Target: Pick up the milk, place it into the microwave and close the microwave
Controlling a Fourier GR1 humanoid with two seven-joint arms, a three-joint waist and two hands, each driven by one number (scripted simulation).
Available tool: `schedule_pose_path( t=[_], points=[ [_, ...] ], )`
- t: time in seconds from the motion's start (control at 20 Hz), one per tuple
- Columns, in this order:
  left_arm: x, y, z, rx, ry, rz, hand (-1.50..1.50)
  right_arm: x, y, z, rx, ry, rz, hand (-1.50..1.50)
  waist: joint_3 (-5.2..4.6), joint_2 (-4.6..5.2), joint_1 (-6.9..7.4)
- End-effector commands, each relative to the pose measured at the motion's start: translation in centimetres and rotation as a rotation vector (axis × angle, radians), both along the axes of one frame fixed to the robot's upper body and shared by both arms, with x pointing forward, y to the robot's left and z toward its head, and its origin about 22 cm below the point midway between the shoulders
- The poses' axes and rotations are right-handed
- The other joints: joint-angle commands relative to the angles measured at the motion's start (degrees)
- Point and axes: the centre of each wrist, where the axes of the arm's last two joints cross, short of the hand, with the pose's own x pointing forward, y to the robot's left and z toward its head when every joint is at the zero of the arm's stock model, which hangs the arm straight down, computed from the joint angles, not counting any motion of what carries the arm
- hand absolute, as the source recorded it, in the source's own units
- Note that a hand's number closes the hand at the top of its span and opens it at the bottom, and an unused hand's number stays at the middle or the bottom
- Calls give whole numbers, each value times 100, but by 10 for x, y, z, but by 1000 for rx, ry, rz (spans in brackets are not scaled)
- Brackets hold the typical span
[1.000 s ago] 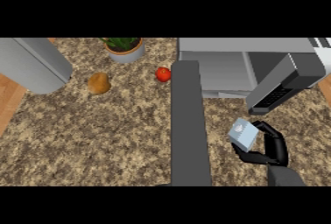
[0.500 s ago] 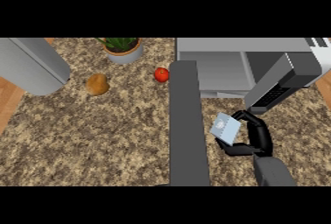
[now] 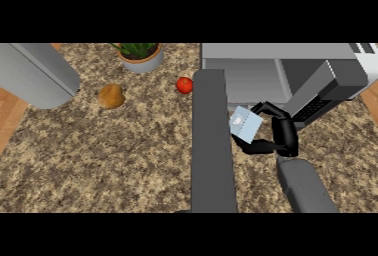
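milk (image 3: pixel 244 124) | held by right hand (image 3: pixel 279 137) | before open microwave (image 3: pixel 273 75)

A kitchen — speckled granite counter (image 3: pixel 111 150), open microwave (image 3: pixel 251 75), potted plant (image 3: pixel 140 55) and tomato (image 3: pixel 184 85).

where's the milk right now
In the head view the milk is right of centre, held in the right hand above the counter, just in front of the open microwave.
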Motion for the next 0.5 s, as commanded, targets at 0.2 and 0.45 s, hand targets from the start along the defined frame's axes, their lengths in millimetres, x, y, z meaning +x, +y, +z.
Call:
schedule_pose_path(
  t=[0.2, 0.45],
  points=[
    [3, 5, -5, -5, 14, -9, -150, 61, 28, 45, -186, -7, -67, 150, -2, 23, 90],
    [6, 3, -1, 18, 11, -23, -150, 87, 41, 48, -266, 21, -109, 150, 3, 53, 173]
  ],
)
